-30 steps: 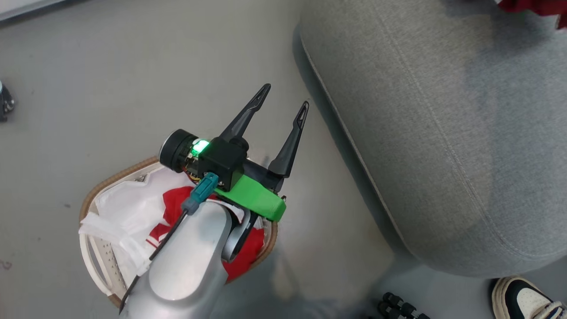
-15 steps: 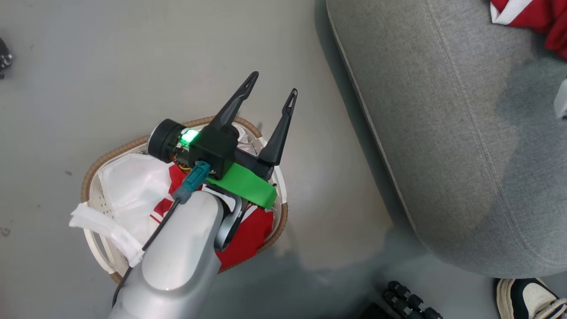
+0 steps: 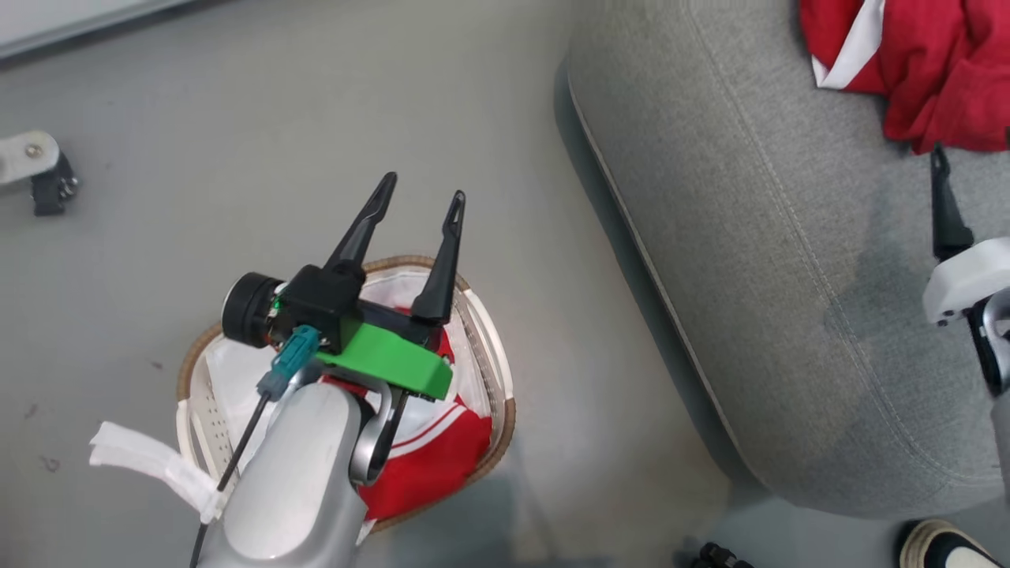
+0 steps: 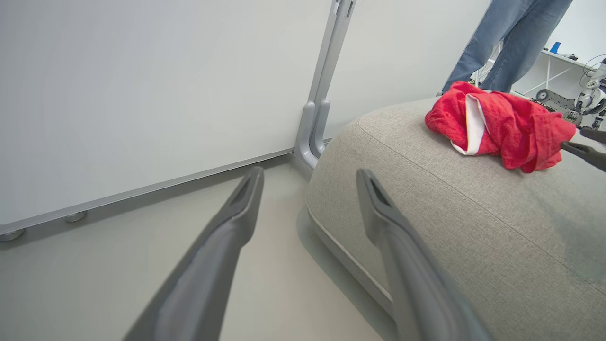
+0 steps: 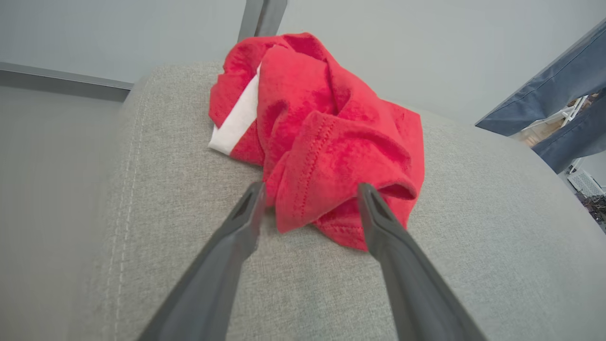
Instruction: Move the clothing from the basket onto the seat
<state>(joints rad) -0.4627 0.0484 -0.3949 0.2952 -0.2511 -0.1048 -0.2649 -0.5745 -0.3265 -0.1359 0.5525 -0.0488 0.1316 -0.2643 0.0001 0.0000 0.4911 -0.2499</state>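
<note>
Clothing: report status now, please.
Left gripper open over basket. Right gripper open, tips at garment on seat. More clothing in basket. Person beyond seat.

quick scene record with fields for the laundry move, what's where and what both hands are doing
on seat: red garment crumpled on the grey seat
basket: on the floor, red and white clothing inside
left hand: open, empty, over the basket in the head view
right hand: open, fingers either side of the red garment's near fold
left to do: clothing in the basket not yet moved
</note>
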